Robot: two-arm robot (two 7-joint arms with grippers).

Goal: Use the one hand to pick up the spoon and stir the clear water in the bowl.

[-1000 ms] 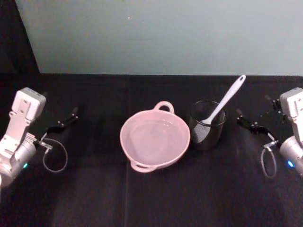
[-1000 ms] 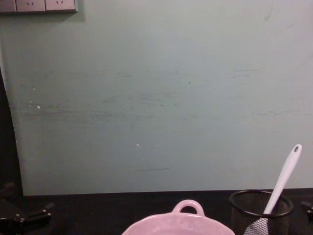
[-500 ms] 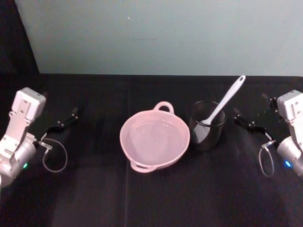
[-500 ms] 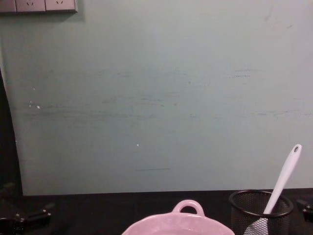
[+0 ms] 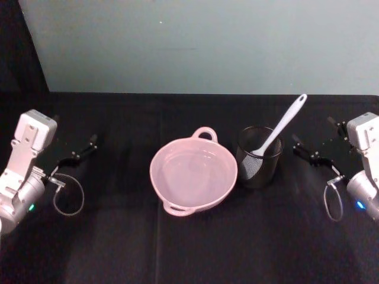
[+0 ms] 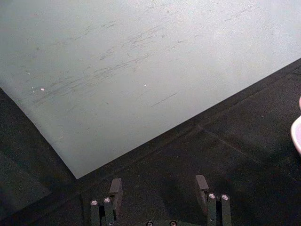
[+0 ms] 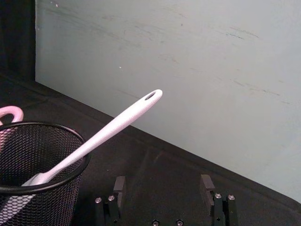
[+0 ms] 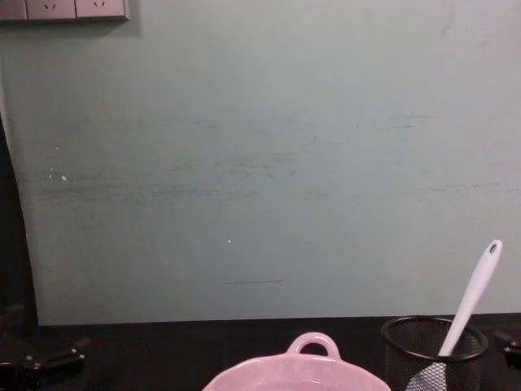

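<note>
White plastic, the spoon (image 5: 278, 134) stands head-down in a black mesh cup (image 5: 259, 157), its handle leaning up and away toward my right side, the hole at its end clear in the right wrist view. My right gripper (image 5: 315, 142) hovers over the black table (image 5: 189, 248) just right of the cup, fingers spread apart and holding nothing, the spoon's handle ahead and to its left, not touching. The pink bowl (image 5: 193, 175) sits just left of the cup, clear water (image 5: 192, 171) in it showing as faint glints. My left gripper (image 5: 74, 148) rests well to the bowl's left, fingers likewise apart and empty.
</note>
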